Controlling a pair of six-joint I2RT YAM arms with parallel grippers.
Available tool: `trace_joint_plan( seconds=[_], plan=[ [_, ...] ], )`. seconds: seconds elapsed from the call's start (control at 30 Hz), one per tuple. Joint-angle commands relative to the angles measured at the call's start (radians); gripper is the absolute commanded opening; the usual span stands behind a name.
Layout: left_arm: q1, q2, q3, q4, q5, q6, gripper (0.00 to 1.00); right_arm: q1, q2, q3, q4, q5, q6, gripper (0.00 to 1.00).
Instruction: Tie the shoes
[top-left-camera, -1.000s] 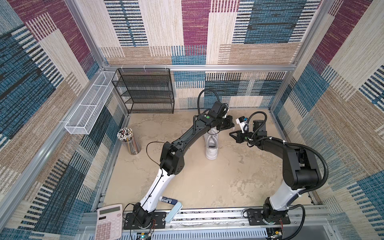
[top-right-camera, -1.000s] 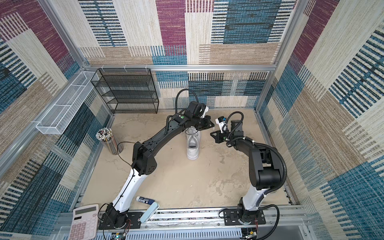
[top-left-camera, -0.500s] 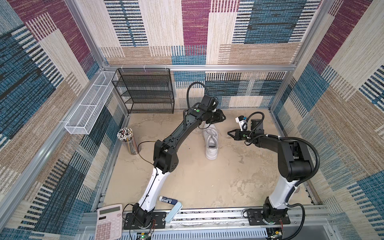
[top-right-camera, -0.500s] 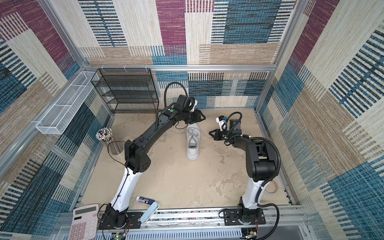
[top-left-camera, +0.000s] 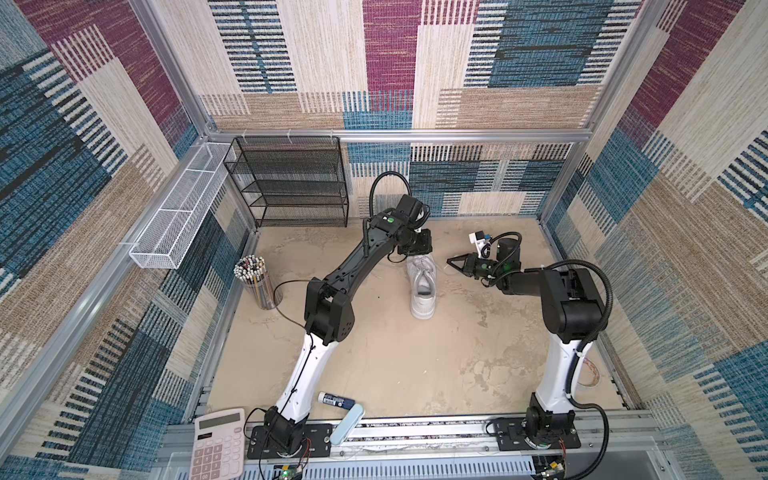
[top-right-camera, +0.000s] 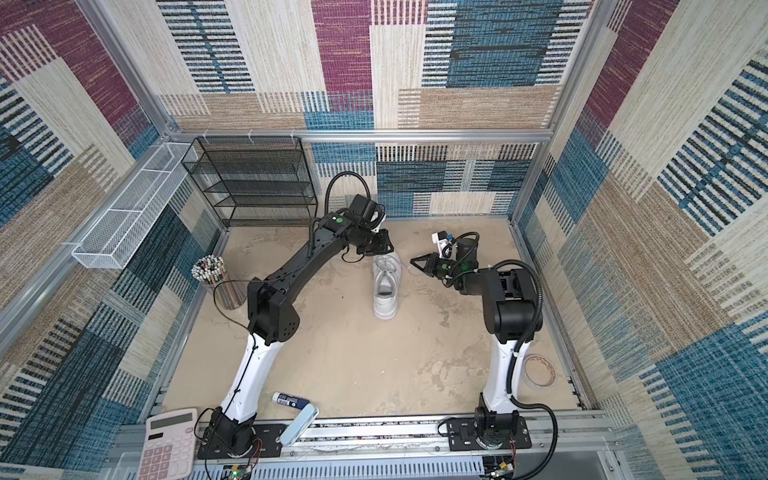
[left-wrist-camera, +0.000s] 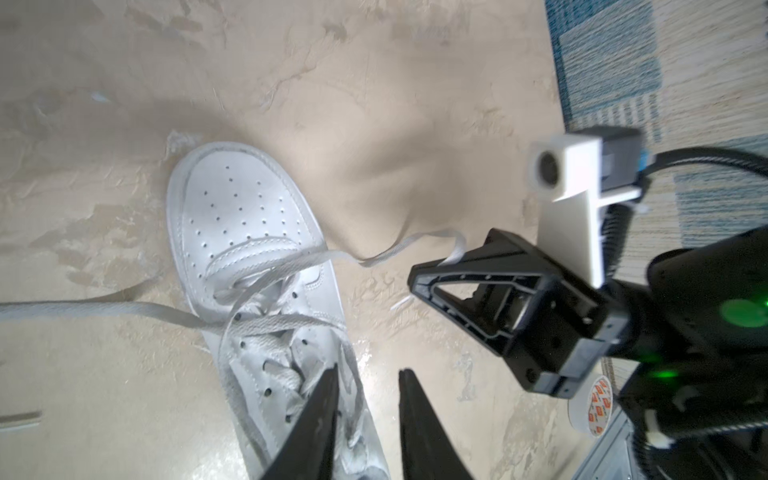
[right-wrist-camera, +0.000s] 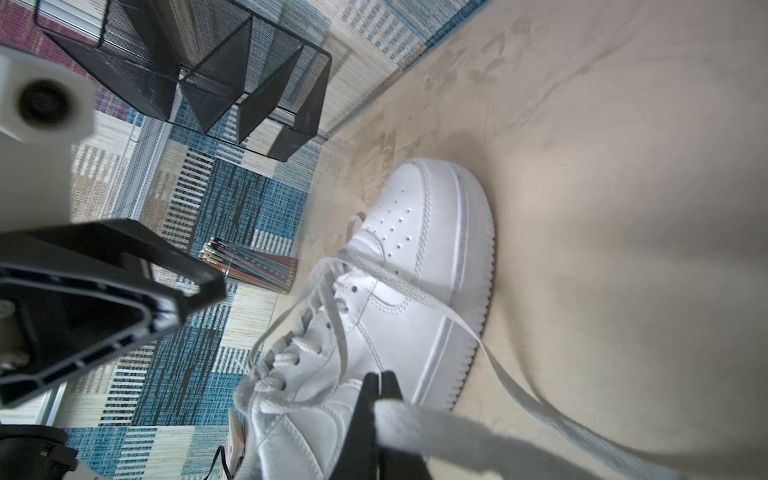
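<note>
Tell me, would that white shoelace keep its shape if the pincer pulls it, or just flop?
Probably floppy: the lace curls in loose waves between the sneaker and the right pincer shut on it. It looks flat and woven, so it is likely light and not very slippery. A hard tug might drag the sneaker.

There were two robot arms (top-left-camera: 357, 259) (top-left-camera: 571, 305), one white sneaker (top-left-camera: 423, 286), one calculator (top-left-camera: 218, 444), one pencil cup (top-left-camera: 259, 286), one black rack (top-left-camera: 291, 183), one wire basket (top-left-camera: 178, 216).
</note>
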Motion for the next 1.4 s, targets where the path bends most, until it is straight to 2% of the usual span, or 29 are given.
trace_joint_plan(
  seconds=[0.0, 0.2, 0.37, 0.5, 0.8, 1.13, 1.37],
  plan=[
    [-0.001, 0.010, -0.004, -0.063, -0.043, 0.043, 0.29, 0.001, 0.003, 0.007, 0.063, -0.017, 0.056, 0.00],
    [-0.002, 0.049, 0.019, -0.065, -0.029, 0.051, 0.30, 0.001, -0.001, -0.021, 0.089, -0.016, 0.080, 0.00],
    [-0.002, 0.069, 0.041, -0.065, -0.006, 0.031, 0.33, 0.003, 0.052, -0.063, 0.326, -0.053, 0.290, 0.00],
    [-0.003, 0.071, 0.034, -0.064, 0.012, 0.029, 0.39, 0.005, 0.103, -0.068, 0.493, -0.051, 0.426, 0.00],
    [-0.013, 0.075, 0.033, -0.063, 0.075, -0.013, 0.42, 0.028, 0.169, -0.040, 0.584, -0.048, 0.528, 0.00],
    [-0.012, 0.053, -0.002, -0.064, 0.072, -0.005, 0.42, 0.041, 0.260, -0.038, 0.828, -0.019, 0.747, 0.00],
    [-0.012, 0.034, -0.033, -0.062, 0.074, 0.001, 0.43, 0.073, 0.309, -0.017, 0.893, 0.000, 0.826, 0.00]
  ],
)
